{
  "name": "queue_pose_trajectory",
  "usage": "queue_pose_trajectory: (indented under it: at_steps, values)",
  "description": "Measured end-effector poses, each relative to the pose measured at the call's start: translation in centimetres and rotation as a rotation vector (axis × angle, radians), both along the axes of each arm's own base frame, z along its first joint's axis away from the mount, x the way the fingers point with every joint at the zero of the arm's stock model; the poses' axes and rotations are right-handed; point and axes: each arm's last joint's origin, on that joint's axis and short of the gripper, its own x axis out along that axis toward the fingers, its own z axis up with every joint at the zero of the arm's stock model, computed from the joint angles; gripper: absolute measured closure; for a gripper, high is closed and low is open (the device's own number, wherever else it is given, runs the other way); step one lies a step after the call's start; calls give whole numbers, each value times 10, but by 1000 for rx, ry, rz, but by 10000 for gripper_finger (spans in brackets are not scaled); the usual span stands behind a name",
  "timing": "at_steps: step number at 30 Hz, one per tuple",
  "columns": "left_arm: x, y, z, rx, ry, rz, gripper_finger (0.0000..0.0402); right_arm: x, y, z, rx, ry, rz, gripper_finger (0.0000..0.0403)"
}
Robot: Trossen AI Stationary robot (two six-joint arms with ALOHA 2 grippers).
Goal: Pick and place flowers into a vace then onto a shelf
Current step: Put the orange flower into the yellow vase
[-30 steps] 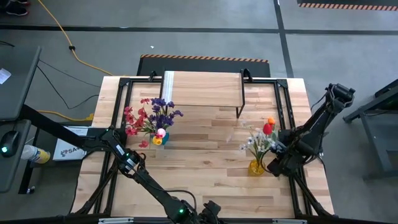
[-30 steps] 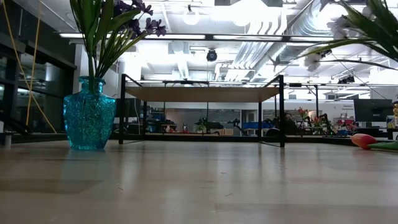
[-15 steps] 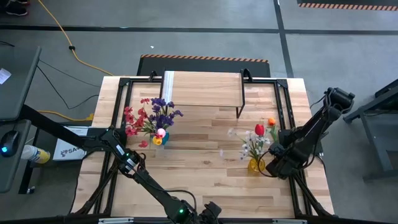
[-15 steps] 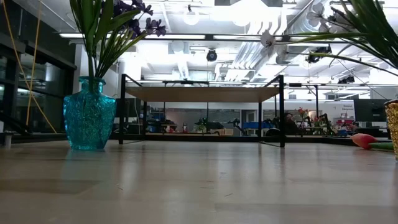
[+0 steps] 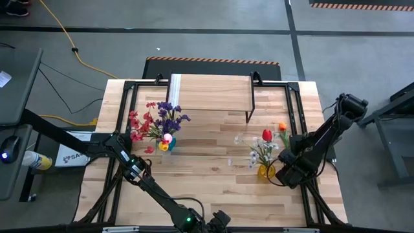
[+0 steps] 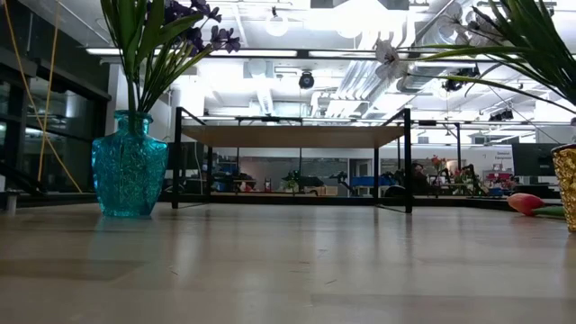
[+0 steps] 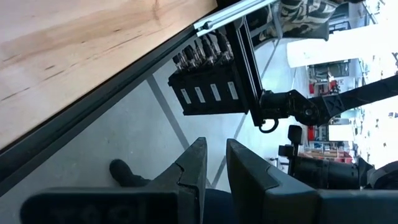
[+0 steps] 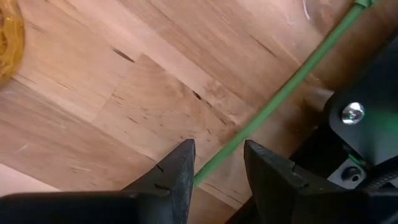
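Note:
A yellow vase (image 5: 266,171) (image 6: 567,184) stands near the table's right edge with white blooms and a red tulip (image 5: 267,134) in it. An orange flower (image 5: 282,127) (image 6: 526,202) lies on the table beside it. My right gripper (image 5: 285,173) (image 8: 219,168) is open just right of that vase, with a green stem (image 8: 280,93) running between its fingers. A blue vase (image 5: 166,145) (image 6: 129,166) at the left holds purple and red flowers. The shelf (image 5: 210,92) (image 6: 292,135) stands at the far edge. My left gripper (image 7: 216,165) is partly open, off the near edge. My right gripper has the green stem (image 8: 208,168) passing between its fingers, close to the inner side of one finger (image 8: 183,165). The fingers point down at the table, and the stem runs away from them along the board. Whether a finger touches the stem, I cannot tell.
The black metal frame (image 5: 294,123) runs along the table's right edge, close to my right gripper. The shelf's black legs (image 5: 249,110) stand beyond the yellow vase. Bare planks lie between the two vases (image 5: 213,155).
The red tulip's bloom has swung toward the table's left, toward the white blooms over the yellow vase. My right gripper has moved slightly toward the near edge. The yellow vase has shifted a little toward the table's left.

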Motion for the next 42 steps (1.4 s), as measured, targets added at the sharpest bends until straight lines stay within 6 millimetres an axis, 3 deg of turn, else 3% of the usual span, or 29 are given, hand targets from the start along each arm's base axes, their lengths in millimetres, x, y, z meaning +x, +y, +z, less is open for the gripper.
queue_pose_trajectory:
  at_steps: [15, 30, 42]
  values:
    - [0, 0, 0, -2, -1, -2, 307, 3, 5, -5, 18, 19, -4, 275]
    - [0, 0, 0, -3, -1, -2, 307, -2, 1, -5, -4, 80, -9, 393]
    - [0, 0, 0, -3, -1, -2, 307, -4, 0, -5, 0, 124, 30, 397]
